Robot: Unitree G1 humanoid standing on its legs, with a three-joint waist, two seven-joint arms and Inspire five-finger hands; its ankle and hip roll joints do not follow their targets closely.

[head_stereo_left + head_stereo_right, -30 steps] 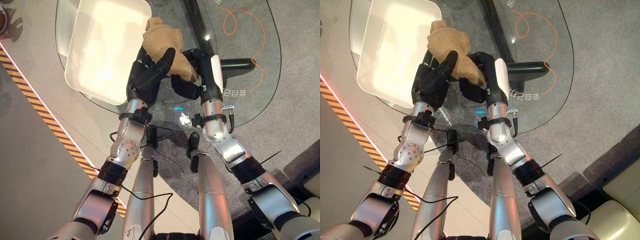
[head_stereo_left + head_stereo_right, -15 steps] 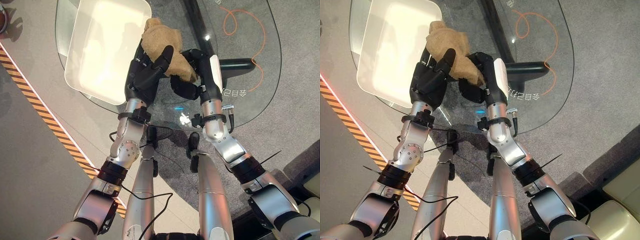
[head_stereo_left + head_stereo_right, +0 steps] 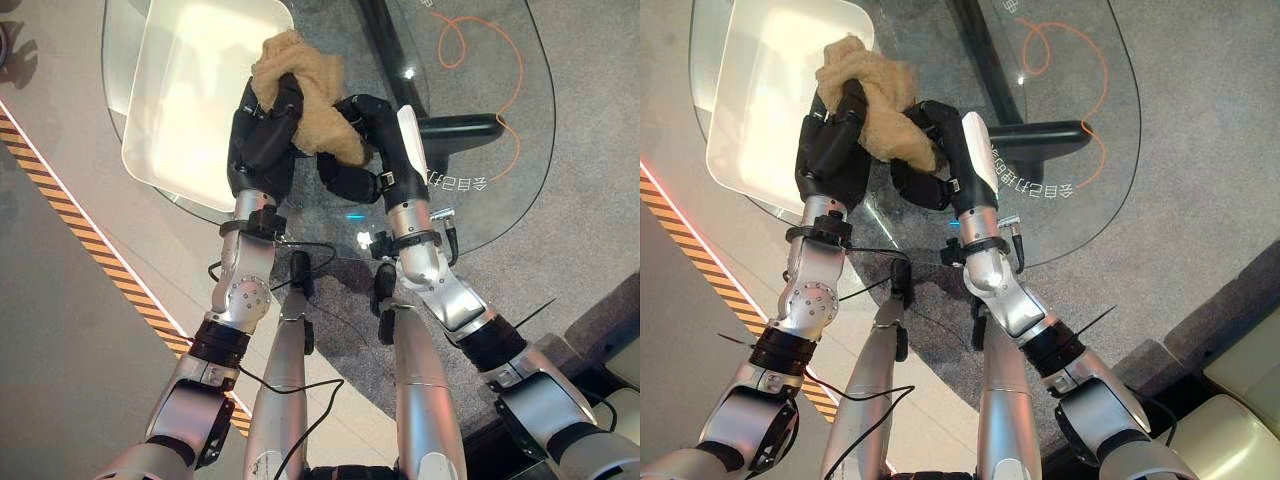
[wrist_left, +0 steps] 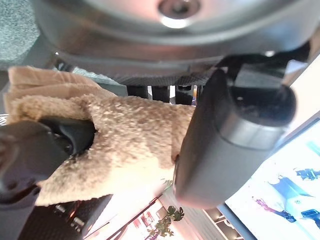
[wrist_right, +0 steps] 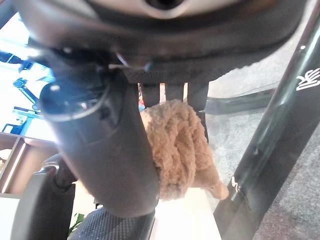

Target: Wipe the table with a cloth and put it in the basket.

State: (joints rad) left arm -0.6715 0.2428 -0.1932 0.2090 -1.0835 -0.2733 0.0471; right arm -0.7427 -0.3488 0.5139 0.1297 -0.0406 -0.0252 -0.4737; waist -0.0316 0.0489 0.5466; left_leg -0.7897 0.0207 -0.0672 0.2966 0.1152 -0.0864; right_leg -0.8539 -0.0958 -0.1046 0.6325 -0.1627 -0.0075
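Note:
A tan fluffy cloth is bunched between both hands above the glass table, at the right rim of the white basket. My left hand has its fingers curled over the cloth's left side. On the other side, my right hand grips it from the right with curled fingers. In the left wrist view the cloth lies against that hand's thumb. The right wrist view has the cloth pinched beside its thumb.
The white basket covers the table's far left part. A black table base and an orange cable show through the glass. A black-and-orange striped line runs along the floor at left.
Both hands have barely moved, and the cloth is still at the basket's rim. The left hand's fingers have curled over the cloth.

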